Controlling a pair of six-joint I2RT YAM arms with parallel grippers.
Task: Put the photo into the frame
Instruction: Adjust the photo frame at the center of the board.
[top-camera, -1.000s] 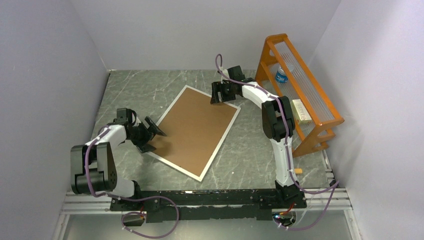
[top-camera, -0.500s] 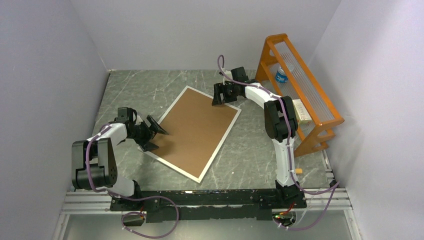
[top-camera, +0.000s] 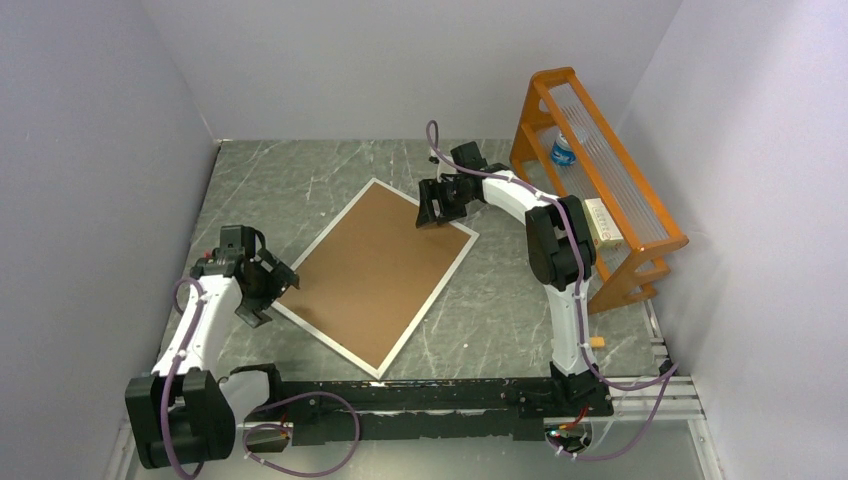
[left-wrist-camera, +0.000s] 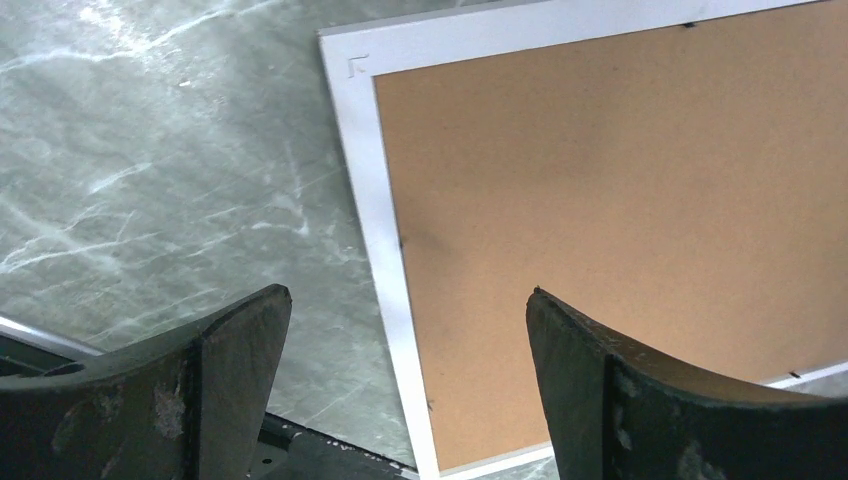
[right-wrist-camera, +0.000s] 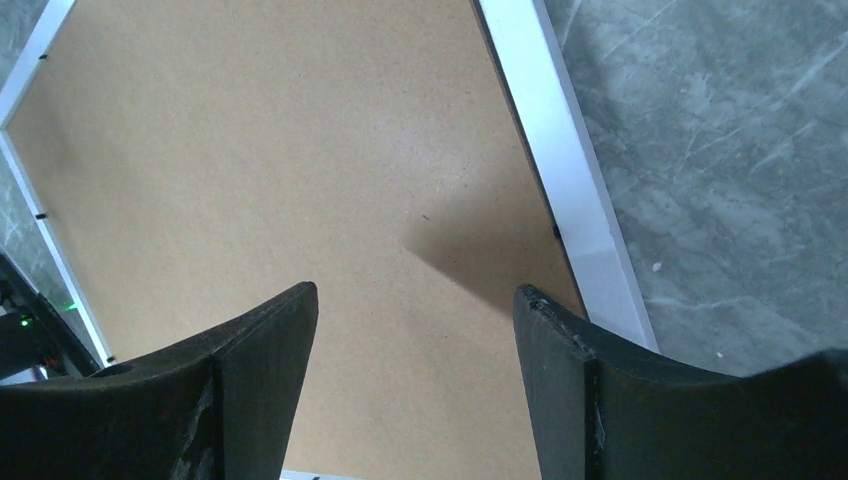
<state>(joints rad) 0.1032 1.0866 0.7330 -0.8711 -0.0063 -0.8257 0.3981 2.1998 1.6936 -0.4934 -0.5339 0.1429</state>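
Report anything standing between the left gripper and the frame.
Nothing visible does. The left gripper, jaws open, hangs by the frame's left corner, with only table surface between them. A brown backing board fills the frame.

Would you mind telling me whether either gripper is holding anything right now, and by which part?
Nothing is held: the left gripper and the right gripper both stand open by the frame, jaws empty.

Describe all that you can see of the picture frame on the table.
The frame is a large rectangle with a narrow white-silver border. It lies flat and face down on the grey table, turned at an angle, its brown backing board upward. The open right pincer is above its far right edge; the open left pincer is beside its left corner.
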